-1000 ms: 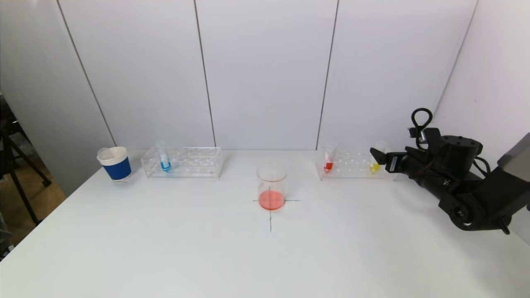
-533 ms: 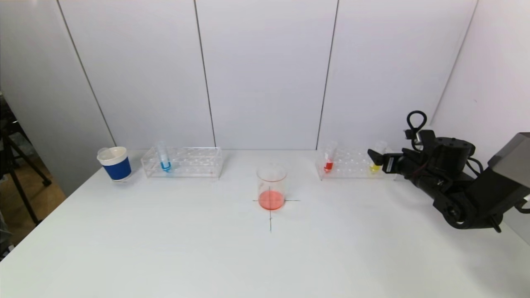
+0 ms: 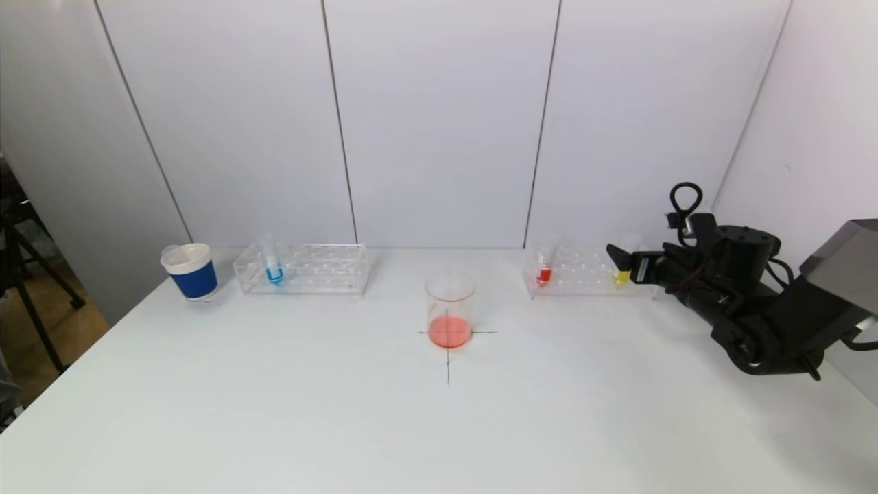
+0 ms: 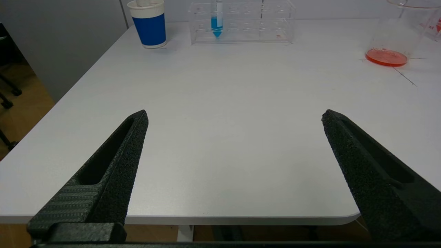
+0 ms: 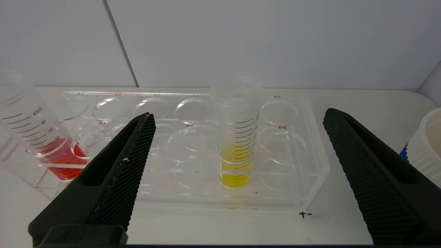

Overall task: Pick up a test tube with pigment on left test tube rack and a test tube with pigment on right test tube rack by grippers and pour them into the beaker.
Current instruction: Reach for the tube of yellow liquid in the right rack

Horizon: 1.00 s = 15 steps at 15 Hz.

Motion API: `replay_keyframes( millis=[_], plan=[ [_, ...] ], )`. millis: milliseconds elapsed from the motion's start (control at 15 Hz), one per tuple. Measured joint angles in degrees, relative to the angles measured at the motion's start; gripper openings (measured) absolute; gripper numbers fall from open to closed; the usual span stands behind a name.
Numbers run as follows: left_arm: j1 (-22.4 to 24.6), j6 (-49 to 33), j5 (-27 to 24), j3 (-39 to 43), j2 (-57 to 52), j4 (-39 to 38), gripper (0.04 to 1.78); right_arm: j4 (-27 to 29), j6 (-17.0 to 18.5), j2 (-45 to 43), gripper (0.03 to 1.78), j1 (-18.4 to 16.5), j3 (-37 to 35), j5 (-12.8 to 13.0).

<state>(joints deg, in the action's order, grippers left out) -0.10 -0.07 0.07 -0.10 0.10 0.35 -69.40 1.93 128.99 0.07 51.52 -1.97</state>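
yellow test tube (image 5: 236,151) stands between open right tool (image 5: 237,117) fingers.

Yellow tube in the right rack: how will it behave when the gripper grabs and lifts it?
The yellow test tube looks like smooth clear plastic, so it may slip between the open right gripper fingers. It holds only a little pigment at the bottom, so it is probably light. Its mouth appears uncapped; tilting early would likely spill. It stands upright in the right test tube rack, so a straight lift seems safest.
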Motion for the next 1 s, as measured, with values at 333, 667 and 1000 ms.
replay_keyframes(
  millis=[333,667,1000],
  plan=[
    [0.05,0.02,0.0,0.0,0.0,0.0,1.76,0.11,-0.06,1.61,1.77,0.02,2.89,0.09],
    [0.02,0.0,-0.02,0.0,0.0,-0.02,1.76,0.33,-0.24,3.21,1.77,-0.02,4.85,0.16],
    [0.02,-0.02,0.0,0.0,0.0,-0.02,1.76,0.57,-0.37,4.22,1.77,0.0,5.92,0.16]
  ],
)
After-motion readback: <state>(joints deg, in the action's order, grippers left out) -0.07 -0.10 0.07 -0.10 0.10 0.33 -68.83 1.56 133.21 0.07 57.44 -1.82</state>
